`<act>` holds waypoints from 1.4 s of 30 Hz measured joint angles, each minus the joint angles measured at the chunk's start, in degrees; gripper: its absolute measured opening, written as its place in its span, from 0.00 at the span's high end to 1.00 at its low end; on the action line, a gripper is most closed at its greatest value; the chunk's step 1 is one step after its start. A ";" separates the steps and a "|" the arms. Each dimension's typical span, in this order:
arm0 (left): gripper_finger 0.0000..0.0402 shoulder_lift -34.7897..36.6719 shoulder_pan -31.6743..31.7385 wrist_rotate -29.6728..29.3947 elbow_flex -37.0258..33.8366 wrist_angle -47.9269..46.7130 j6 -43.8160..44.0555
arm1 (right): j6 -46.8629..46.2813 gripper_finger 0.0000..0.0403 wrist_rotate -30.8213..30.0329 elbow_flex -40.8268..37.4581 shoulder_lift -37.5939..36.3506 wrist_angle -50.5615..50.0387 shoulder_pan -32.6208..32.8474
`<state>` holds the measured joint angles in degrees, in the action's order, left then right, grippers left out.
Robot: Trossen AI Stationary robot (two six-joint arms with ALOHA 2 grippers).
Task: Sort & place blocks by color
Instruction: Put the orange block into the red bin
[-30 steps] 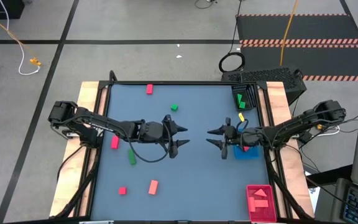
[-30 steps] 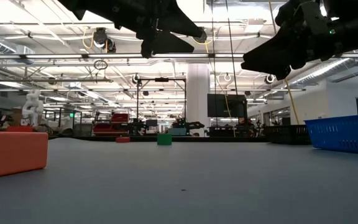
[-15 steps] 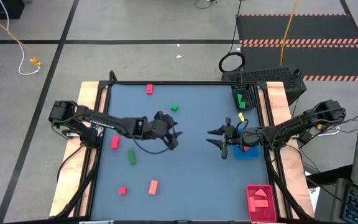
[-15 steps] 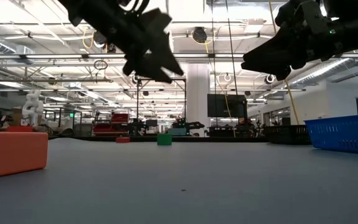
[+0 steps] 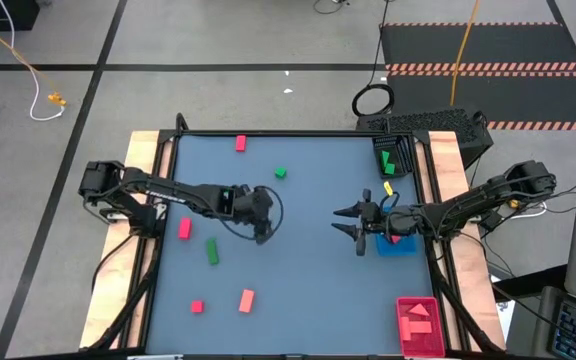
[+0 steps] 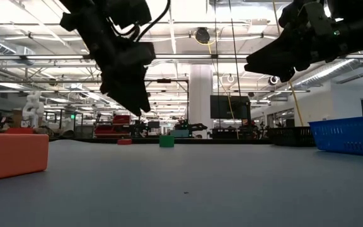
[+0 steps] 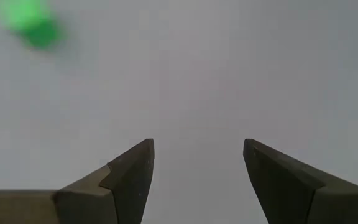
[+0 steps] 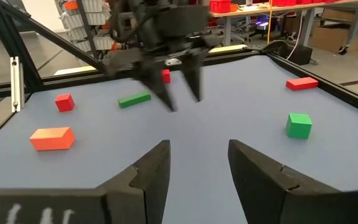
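Green bar (image 5: 212,251) lies flat (long axis nearly along table depth).

The grey-blue table (image 5: 308,270) carries scattered blocks: red ones (image 5: 240,144), green ones (image 5: 212,251), one salmon bar (image 5: 246,300). Black (image 5: 392,158), blue (image 5: 400,245) and red (image 5: 419,324) trays line one edge.

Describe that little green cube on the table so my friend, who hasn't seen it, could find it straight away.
Start at the far edge of the dark blue table, the side nearer the two arms' bases. The green cube sits just inside that edge, near the middle, with a red block beyond it. The only other loose green piece is a long green bar on the left; this one is short and squat.
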<state>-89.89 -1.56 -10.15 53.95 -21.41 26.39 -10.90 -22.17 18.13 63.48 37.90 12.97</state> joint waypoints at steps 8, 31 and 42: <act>0.38 0.00 -8.62 16.61 0.00 3.44 -8.26 | -0.18 0.62 0.00 0.00 0.00 0.01 -0.02; 0.38 -0.13 -27.23 -0.20 0.07 11.20 34.24 | 3.19 0.62 3.01 0.02 -0.02 6.69 -2.27; 0.38 -0.15 -33.82 -2.76 0.05 3.95 58.13 | -1.70 0.62 6.04 0.02 -0.02 8.19 -2.27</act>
<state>-90.04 -35.38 -12.90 54.00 -17.46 84.52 -12.60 -16.13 18.15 63.46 46.08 10.70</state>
